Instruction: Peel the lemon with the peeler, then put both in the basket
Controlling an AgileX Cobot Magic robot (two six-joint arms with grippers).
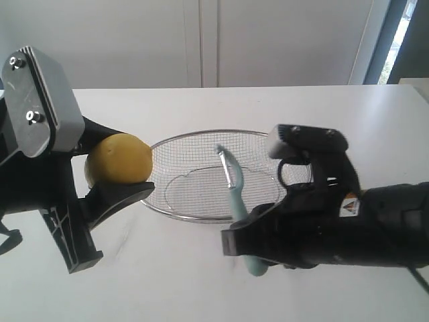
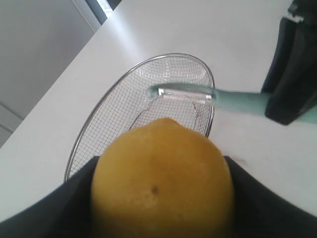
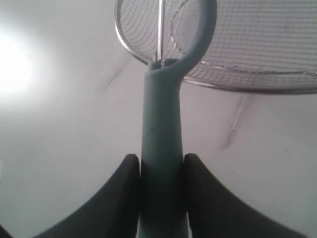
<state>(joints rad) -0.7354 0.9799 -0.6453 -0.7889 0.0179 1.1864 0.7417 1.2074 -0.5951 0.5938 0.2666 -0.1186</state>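
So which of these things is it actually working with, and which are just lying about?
Part of the job:
lemon, held in the left end effector
peeler, held in the right end effector
basket

Just lying about:
nothing visible; only the white table underneath

Lemon (image 1: pixel 119 159), left of frame: bright yellow, finely dimpled; peeler (image 1: pixel 236 194), centre: pale teal, silver blade; basket (image 1: pixel 194 218), behind: silver fine-grid mesh; table (image 1: pixel 167 282): plain white; left gripper (image 1: pixel 131 164), right gripper (image 1: pixel 251 235): black.
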